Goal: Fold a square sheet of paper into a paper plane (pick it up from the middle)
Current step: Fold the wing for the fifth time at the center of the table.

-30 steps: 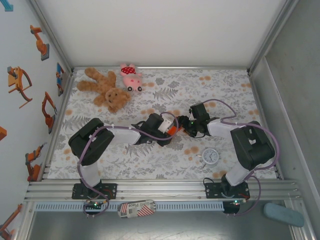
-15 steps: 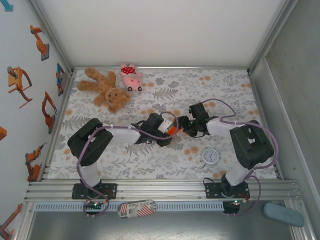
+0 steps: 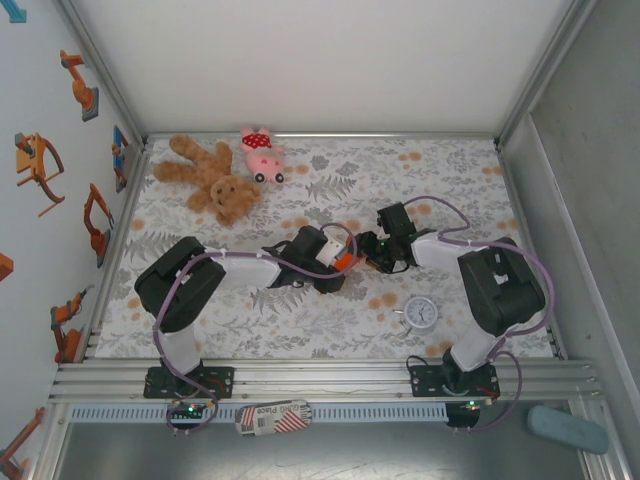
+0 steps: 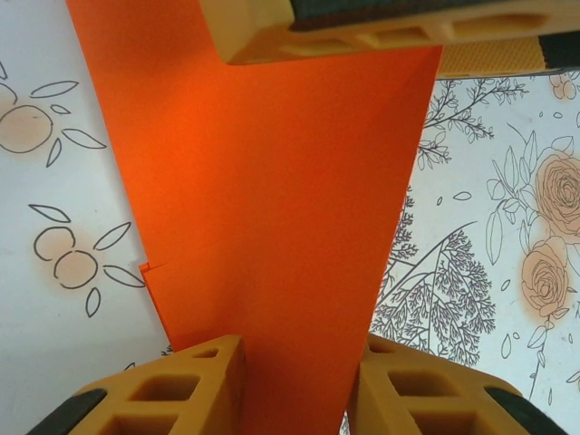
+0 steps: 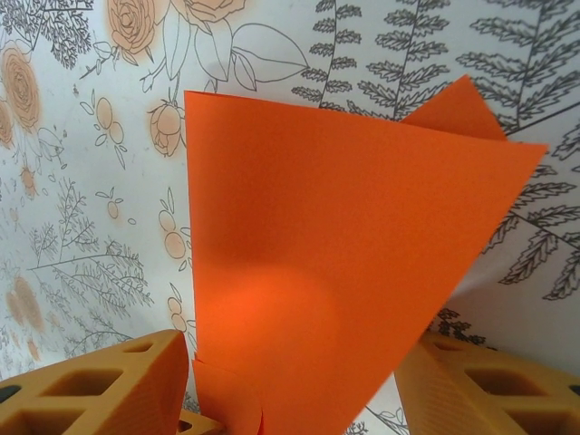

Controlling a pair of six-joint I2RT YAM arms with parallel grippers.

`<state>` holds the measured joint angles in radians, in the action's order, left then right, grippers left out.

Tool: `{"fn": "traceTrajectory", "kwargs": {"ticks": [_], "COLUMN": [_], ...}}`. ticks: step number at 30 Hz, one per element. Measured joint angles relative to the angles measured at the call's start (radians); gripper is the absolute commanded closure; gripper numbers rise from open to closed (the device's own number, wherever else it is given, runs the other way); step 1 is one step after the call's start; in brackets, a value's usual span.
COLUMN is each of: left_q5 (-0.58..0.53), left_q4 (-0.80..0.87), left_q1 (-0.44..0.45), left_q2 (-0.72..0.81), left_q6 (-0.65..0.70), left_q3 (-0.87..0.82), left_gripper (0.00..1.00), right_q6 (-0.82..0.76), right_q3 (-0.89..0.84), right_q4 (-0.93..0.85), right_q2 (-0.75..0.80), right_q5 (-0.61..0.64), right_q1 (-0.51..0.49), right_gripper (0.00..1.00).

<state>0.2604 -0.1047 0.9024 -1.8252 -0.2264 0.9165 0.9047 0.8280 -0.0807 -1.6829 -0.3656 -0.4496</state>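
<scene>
At the middle of the table (image 3: 450, 190), top external view: the two arms reach inward from the near edge and meet. The left gripper (image 3: 338, 255) and the right gripper (image 3: 373, 250) stand nose to nose. Between them shows a small patch of the folded orange paper (image 3: 347, 261). A brown teddy bear (image 3: 212, 180) and a pink plush pig (image 3: 262, 154) lie at the far left, well apart from the paper. A small round white clock (image 3: 420, 312) lies nearer and to the right of the grippers.

Left wrist view: the folded orange paper (image 4: 272, 199) forms a long wedge, broad at the top of the frame. It narrows toward the left gripper (image 4: 299, 362) and passes into the gap between the two yellow fingers (image 4: 172, 394). The jaws stand partly apart; whether they pinch the paper cannot be told. A short step in the paper's left edge marks an overlapping layer. A further yellow finger (image 4: 362, 27) crosses the top of the frame over the paper's broad end. Flowered cloth (image 4: 489, 227) shows on both sides.

Right wrist view: the paper (image 5: 308, 254) is a broad wedge, its narrow end toward the right gripper (image 5: 299, 349). A second layer's corner (image 5: 462, 104) peeks out at upper right. The yellow fingers (image 5: 100, 390) stand wide apart, one at each side edge of the paper. Contact cannot be judged, so whether the paper is grasped or released cannot be told.
</scene>
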Motion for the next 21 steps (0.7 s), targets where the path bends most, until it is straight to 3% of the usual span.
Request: {"fn": "traceTrajectory", "kwargs": {"ticks": [14, 21], "left_q5": [0.025, 0.037], "left_q4": [-0.001, -0.002], "left_q1": [-0.010, -0.014], "left_q2": [0.001, -0.006], "left_q6": [-0.021, -0.026], "left_q3": [0.000, 0.000], "left_gripper": [0.78, 0.81], "right_q6": [0.000, -0.002], "right_q3": [0.014, 0.026], "right_q4": [-0.021, -0.037], "right_q2": [-0.009, -0.009], "right_q5": [0.001, 0.000], "right_q1": [0.000, 0.000], "right_gripper": [0.40, 0.36]}}
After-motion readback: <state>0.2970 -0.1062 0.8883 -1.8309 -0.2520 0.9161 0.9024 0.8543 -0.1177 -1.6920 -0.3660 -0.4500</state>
